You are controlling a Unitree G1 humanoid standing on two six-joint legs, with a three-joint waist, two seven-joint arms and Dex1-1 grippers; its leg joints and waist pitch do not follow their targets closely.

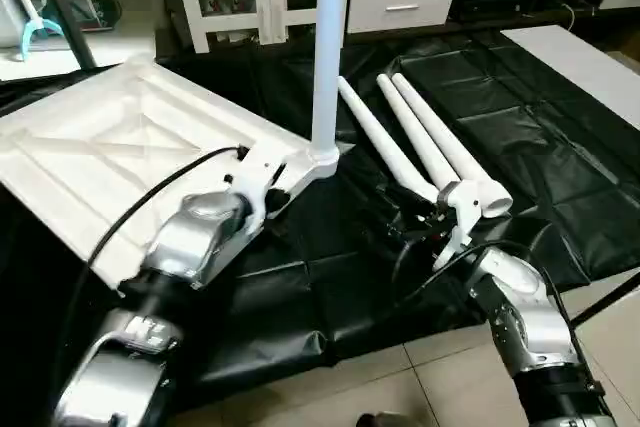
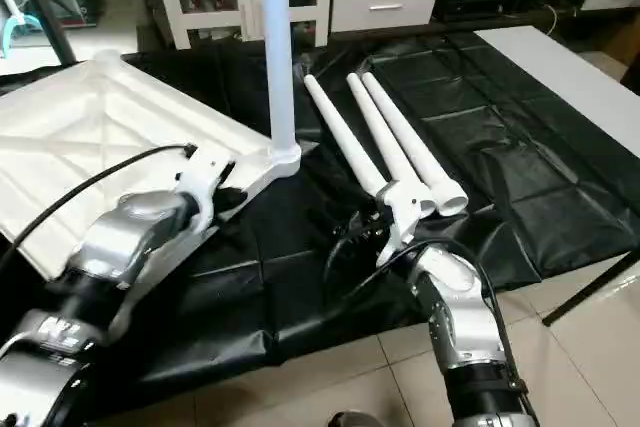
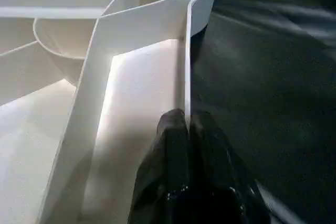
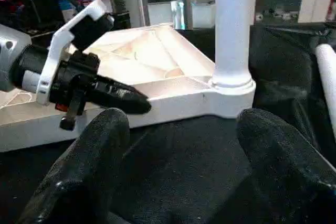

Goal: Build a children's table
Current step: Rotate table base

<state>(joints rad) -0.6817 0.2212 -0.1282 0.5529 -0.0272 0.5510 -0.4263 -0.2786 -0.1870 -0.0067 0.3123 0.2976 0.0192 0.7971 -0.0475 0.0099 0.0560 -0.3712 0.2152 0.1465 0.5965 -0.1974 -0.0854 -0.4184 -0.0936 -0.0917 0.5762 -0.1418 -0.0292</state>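
left gripper (image 3: 186,129) is clenched on the thin side wall of the tabletop (image 1: 110,162), its two black fingers pressed together over the rim, just short of the corner socket. straight ahead of it, at that near corner, one leg (image 1: 328,57) stands upright in the socket. the tabletop lies underside up on the black sheet (image 1: 520,147), its ribbed face stretching away to the left of the gripper.

right gripper (image 4: 181,145) is released, its fingers (image 4: 273,156) spread wide with nothing between them, hovering low over the sheet. ahead of it, across a bare strip of sheet, are the socket corner and the upright leg; the left gripper shows to one side of that corner, at the tabletop's edge. three loose legs (image 1: 425,137) lie side by side on the sheet just beyond and to the right of the right gripper, their open ends (image 1: 497,202) nearest it and close to its white wrist bracket. whether the bracket touches them cannot be told.
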